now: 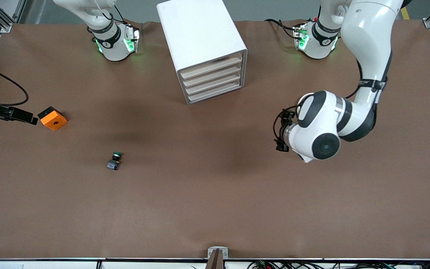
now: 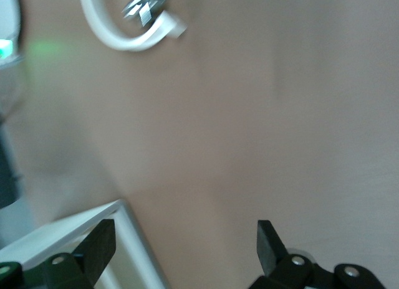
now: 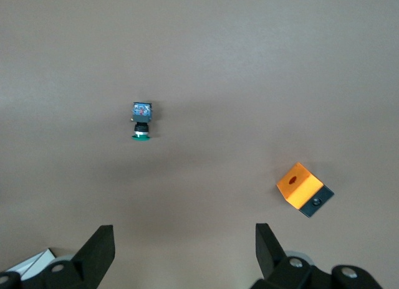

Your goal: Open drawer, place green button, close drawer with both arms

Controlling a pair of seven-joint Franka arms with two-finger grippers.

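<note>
In the front view, you see a white cabinet at the top middle of the frame, standing on the brown bench. All four beige drawer fronts are pushed in; the top drawer is shut like the rest. The button lies on the bench in the lower left part of the frame, nearer to the camera than the cabinet. An orange cube sits at the left edge of the frame, farther from the camera than the button. The left arm bends down in the right half of the frame, and its left pincer hangs over bare bench. The right pincer shows at the left edge.

In the left wrist view, your left pincer is wide open and holds nothing. A white cabinet corner shows at the lower left.

In the right wrist view, your right pincer is wide open and empty. The button lies left of the middle, and the orange cube sits at the lower right.
</note>
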